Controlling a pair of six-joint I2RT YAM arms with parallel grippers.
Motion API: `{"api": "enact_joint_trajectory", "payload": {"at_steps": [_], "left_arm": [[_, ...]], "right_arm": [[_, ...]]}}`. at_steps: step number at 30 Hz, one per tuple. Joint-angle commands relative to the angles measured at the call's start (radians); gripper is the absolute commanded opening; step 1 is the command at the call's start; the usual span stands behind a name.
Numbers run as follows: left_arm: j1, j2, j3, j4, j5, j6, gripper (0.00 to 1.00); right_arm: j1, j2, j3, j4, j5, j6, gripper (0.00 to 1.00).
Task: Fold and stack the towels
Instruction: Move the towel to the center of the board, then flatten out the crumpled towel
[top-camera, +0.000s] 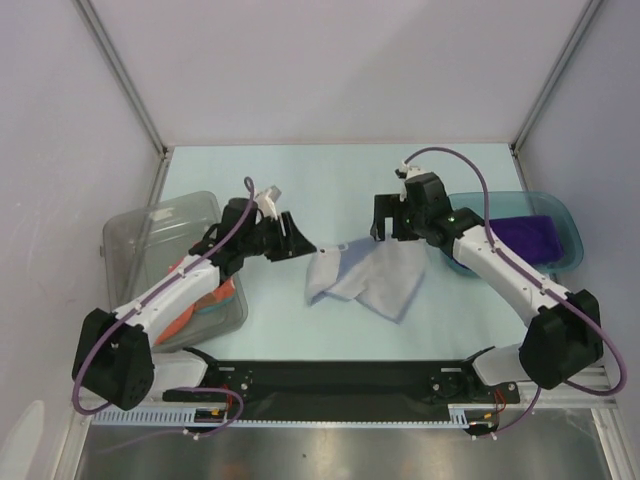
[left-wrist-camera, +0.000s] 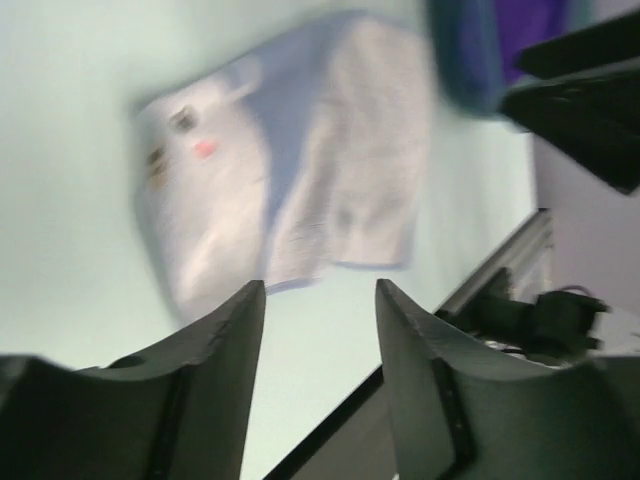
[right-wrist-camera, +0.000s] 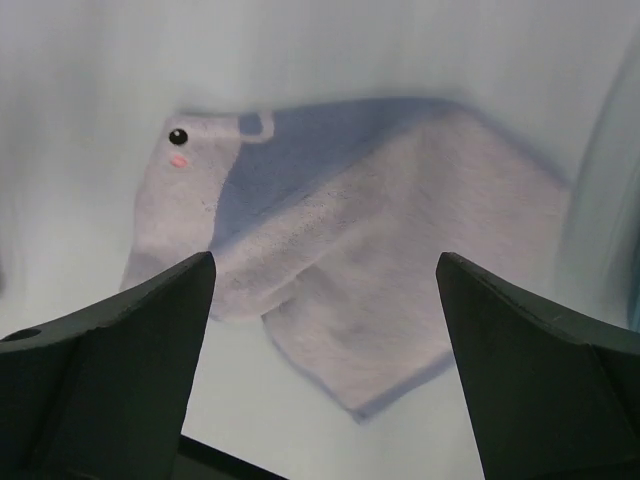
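A light blue towel (top-camera: 365, 278) lies crumpled and half folded on the table's middle. It shows in the left wrist view (left-wrist-camera: 290, 170) and in the right wrist view (right-wrist-camera: 340, 250), with a small printed face at one corner. My left gripper (top-camera: 298, 238) is open and empty, just left of the towel. My right gripper (top-camera: 388, 222) is open and empty, above the towel's far right corner. A purple towel (top-camera: 528, 236) lies in the teal tray (top-camera: 565, 215). An orange-brown towel (top-camera: 185, 305) lies in the clear bin (top-camera: 165, 225).
The clear bin stands at the left, the teal tray at the right. A black rail (top-camera: 340, 378) runs along the table's near edge between the arm bases. Grey walls close in the table at the back and sides.
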Motion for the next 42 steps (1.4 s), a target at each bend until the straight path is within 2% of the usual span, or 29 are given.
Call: {"api": "enact_joint_trajectory", "payload": {"at_steps": [1,3,7,9,12,14,16,18,23,28,30,31,35,42], "left_arm": [[-0.001,-0.013,-0.031,0.018,-0.106,0.068,0.56],[-0.001,0.013,-0.013,-0.021,-0.115,0.120,0.57],[-0.006,0.044,-0.001,-0.021,-0.090,0.185,0.61],[-0.025,0.063,-0.004,-0.027,-0.096,0.234,0.58],[-0.076,0.102,-0.004,-0.061,-0.160,0.282,0.57],[-0.104,0.108,-0.013,-0.087,-0.197,0.283,0.55],[-0.154,0.088,-0.030,-0.099,-0.276,0.286,0.55],[-0.194,0.070,-0.059,-0.105,-0.321,0.283,0.57],[-0.243,0.060,-0.099,-0.128,-0.370,0.268,0.59],[-0.263,0.061,-0.088,-0.102,-0.361,0.254,0.59],[-0.263,0.048,-0.052,-0.075,-0.353,0.253,0.61],[-0.263,0.057,-0.029,-0.061,-0.356,0.262,0.62],[-0.263,0.223,0.190,-0.151,-0.399,0.315,0.61],[-0.279,0.427,0.321,-0.093,-0.346,0.401,0.63]], "right_arm": [[-0.001,0.023,-0.045,0.043,0.014,0.038,0.97],[0.002,0.063,-0.062,0.067,-0.046,0.061,0.92],[0.002,0.151,-0.036,0.092,-0.058,0.073,0.84],[0.002,0.183,-0.012,0.093,-0.058,0.044,0.81],[-0.006,0.253,0.029,0.127,-0.078,-0.025,0.75],[-0.024,0.325,0.082,0.066,-0.031,0.020,0.72],[-0.039,0.344,0.100,0.079,-0.067,0.059,0.65],[-0.027,0.341,0.100,0.112,-0.121,0.059,0.63],[-0.015,0.330,0.093,0.048,-0.034,0.056,0.63],[-0.023,0.182,-0.007,-0.032,0.066,0.150,0.61],[-0.024,0.107,-0.082,-0.060,0.091,0.191,0.68],[-0.026,0.024,-0.105,-0.069,0.121,0.238,0.68],[-0.026,-0.143,-0.243,-0.061,0.143,0.315,0.68],[-0.027,-0.305,-0.420,-0.091,0.114,0.501,0.71]]}}
